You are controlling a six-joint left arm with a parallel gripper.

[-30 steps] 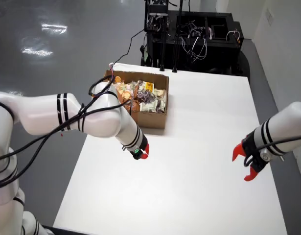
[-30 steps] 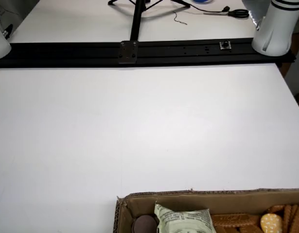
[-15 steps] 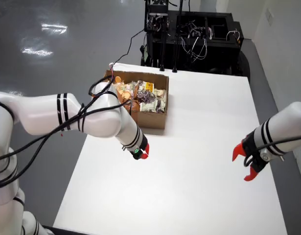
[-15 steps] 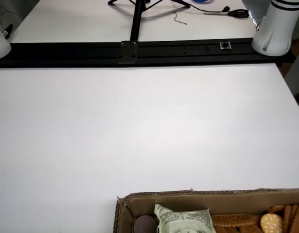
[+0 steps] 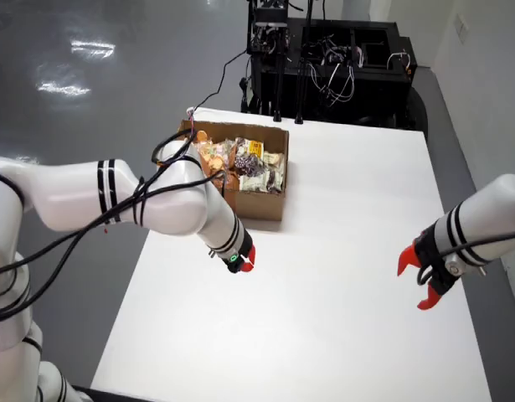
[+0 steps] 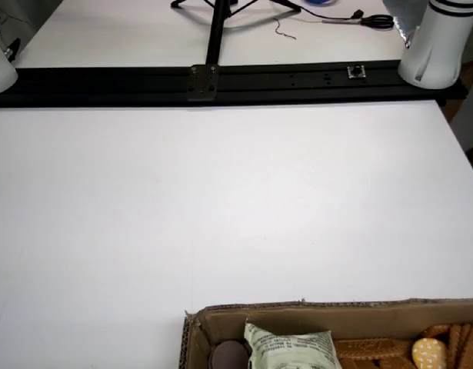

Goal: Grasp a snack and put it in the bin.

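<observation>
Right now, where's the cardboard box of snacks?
In the view from above, the cardboard box sits at the table's far-left edge, just beyond the left arm's gripper. In the table-level view it fills the bottom-right edge.

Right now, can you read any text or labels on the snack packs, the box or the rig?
None is readable.
Snack packets in the cardboard box: print too small and blurred.
Pale green packet: faint print, unreadable.
Black rail: small plate, no legible text.
</observation>
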